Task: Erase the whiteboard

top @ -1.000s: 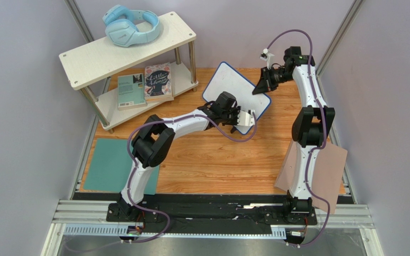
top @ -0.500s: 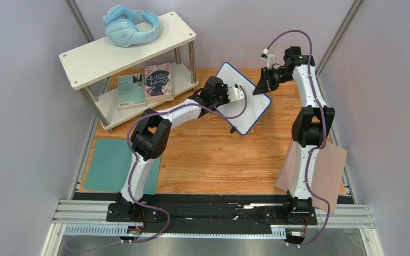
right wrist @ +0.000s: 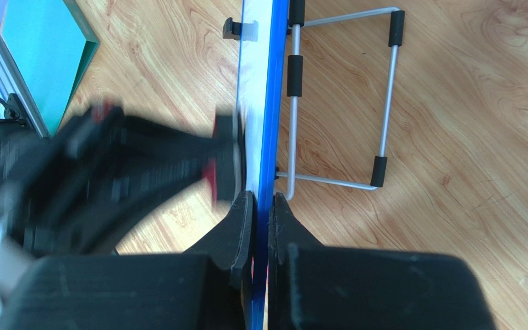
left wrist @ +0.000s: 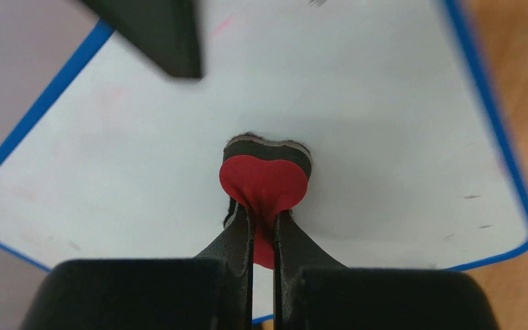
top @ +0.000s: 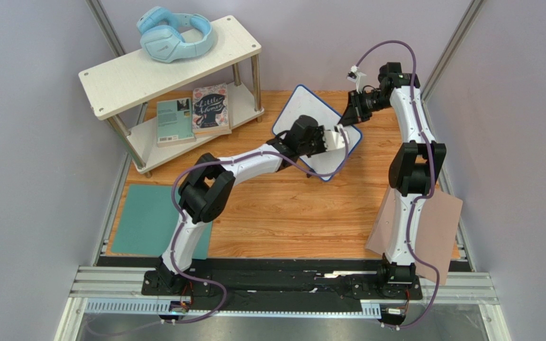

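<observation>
The whiteboard [top: 303,108] stands tilted on a wire stand [right wrist: 384,96] at the back of the wooden table. It fills the left wrist view [left wrist: 384,103] with faint smudges and shows edge-on in the right wrist view [right wrist: 265,82]. My right gripper [top: 343,119] is shut on its blue rim [right wrist: 260,199]. My left gripper [top: 334,139] is shut on a red heart-shaped eraser [left wrist: 265,180], whose dark pad is pressed against the board's face near the right side. One right finger [left wrist: 156,34] shows at the top of the left wrist view.
A white two-tier shelf [top: 112,78] stands at the back left with blue headphones [top: 175,34] on top and two books [top: 194,110] below. A teal mat [top: 148,220] lies front left. A pinkish-tan sheet [top: 443,227] lies front right.
My left gripper swept the eraser from the board's lower right up to its upper middle, then back right toward my right gripper. The right gripper kept its hold.
</observation>
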